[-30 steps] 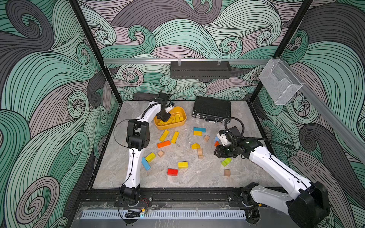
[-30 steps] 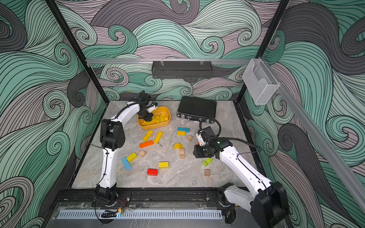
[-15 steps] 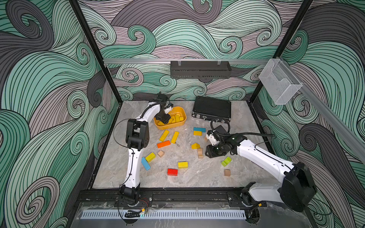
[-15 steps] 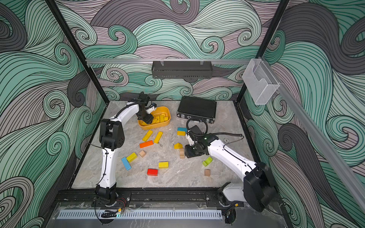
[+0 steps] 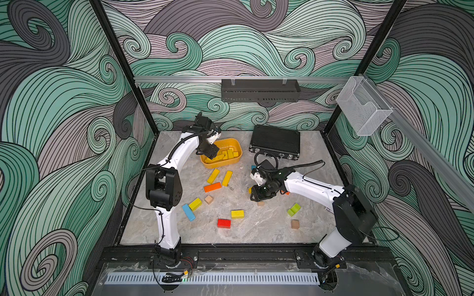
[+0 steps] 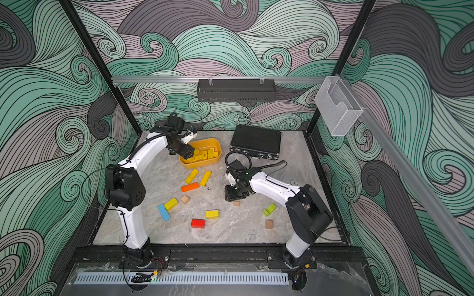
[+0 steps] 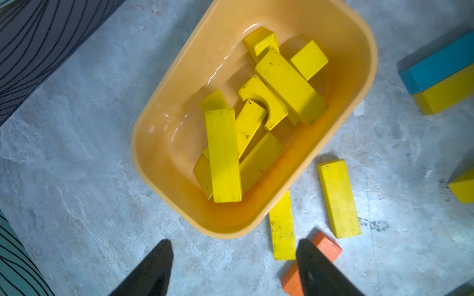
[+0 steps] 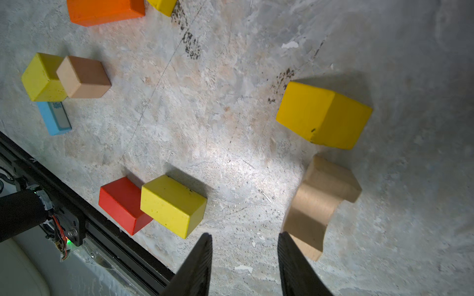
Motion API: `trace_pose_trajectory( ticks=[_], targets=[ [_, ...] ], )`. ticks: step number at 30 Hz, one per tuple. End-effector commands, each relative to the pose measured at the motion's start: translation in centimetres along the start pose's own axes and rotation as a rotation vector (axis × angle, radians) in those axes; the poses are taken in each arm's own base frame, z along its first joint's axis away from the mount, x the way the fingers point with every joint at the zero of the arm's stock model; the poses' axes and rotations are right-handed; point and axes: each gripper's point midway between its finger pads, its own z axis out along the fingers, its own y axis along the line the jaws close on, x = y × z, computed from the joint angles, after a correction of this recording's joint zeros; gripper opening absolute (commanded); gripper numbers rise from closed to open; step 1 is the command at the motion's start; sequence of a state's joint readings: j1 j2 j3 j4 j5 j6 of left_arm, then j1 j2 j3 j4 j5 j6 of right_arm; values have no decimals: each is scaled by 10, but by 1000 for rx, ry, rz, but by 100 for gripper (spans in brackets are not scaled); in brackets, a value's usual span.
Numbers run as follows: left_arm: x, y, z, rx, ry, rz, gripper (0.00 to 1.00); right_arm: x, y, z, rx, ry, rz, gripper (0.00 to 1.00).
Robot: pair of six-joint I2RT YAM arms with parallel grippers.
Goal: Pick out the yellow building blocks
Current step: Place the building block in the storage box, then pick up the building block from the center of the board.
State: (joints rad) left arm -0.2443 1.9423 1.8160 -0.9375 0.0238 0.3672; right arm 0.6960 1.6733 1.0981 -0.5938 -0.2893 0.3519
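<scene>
Left wrist view shows the left hand (image 7: pixel 234 242) spread wide and empty above the tub (image 7: pixel 159 153) of yellow building blocks (image 7: pixel 223 153); right hand (image 8: pixel 245 233) half-parted, holding nothing.

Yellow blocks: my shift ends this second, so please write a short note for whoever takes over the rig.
Left gripper: open, empty, over the tub.
Right gripper: open, empty, low near a yellow block.
Done: several yellow blocks lie in the tub.
Left: that block, two bars by the tub, one against the blue bar, a brick by the blue block, another by the red block.
</scene>
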Motion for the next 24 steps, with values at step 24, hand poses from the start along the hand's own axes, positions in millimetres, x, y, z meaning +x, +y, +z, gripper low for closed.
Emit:
trace_pose_trajectory(
  ticks=[24],
  targets=[
    [43, -69, -23, 303, 3, 28, 78, -24, -56, 20, 103, 50, 57, 44]
  ],
)
